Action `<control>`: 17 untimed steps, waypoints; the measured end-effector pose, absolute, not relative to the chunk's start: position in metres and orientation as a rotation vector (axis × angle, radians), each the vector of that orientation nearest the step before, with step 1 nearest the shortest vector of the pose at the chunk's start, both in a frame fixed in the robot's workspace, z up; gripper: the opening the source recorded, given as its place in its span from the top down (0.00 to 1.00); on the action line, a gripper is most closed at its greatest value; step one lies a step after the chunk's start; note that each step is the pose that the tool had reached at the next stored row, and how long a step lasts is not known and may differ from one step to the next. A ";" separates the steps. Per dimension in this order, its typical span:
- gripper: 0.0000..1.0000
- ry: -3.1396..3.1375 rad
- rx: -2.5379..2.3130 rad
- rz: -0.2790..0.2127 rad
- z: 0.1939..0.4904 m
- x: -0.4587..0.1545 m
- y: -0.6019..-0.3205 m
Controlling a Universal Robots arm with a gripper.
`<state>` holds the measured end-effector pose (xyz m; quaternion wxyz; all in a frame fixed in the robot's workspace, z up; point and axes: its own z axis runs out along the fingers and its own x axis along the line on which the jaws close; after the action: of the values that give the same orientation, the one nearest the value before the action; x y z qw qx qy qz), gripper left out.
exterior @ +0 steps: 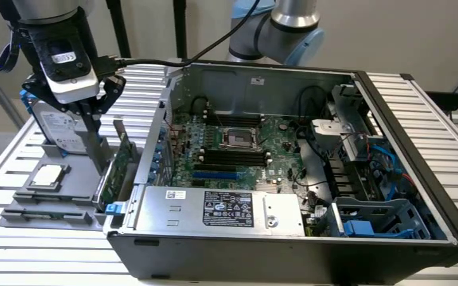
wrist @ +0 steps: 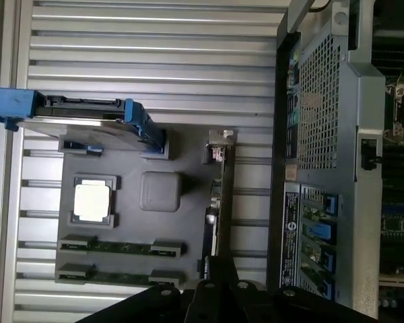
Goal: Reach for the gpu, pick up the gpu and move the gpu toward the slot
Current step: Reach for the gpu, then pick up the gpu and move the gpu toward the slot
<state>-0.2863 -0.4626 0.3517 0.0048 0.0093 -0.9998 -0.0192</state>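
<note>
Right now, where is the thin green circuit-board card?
The green card stands on edge at the exterior view's left, on the grey holder beside the black computer case.

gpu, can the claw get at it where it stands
Probably yes: the gpu stands on edge in the grey holder with its upper edge bare, and the shut claw sits right over one end. The computer case stands close beside it but apart.

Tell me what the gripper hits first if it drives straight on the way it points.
Probably the gpu: the gripper, jaws shut, points down at the top edge of this card standing in the gray holder. Depth is unclear; it may already touch.
</note>
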 end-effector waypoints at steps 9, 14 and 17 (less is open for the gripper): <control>0.89 -3.131 0.029 -0.060 0.352 -0.286 -0.463; 0.89 -3.131 0.029 -0.060 0.352 -0.286 -0.463; 0.82 -3.131 0.029 -0.060 0.352 -0.286 -0.463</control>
<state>-0.2862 -0.4632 0.3518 0.0048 0.0093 -0.9998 -0.0192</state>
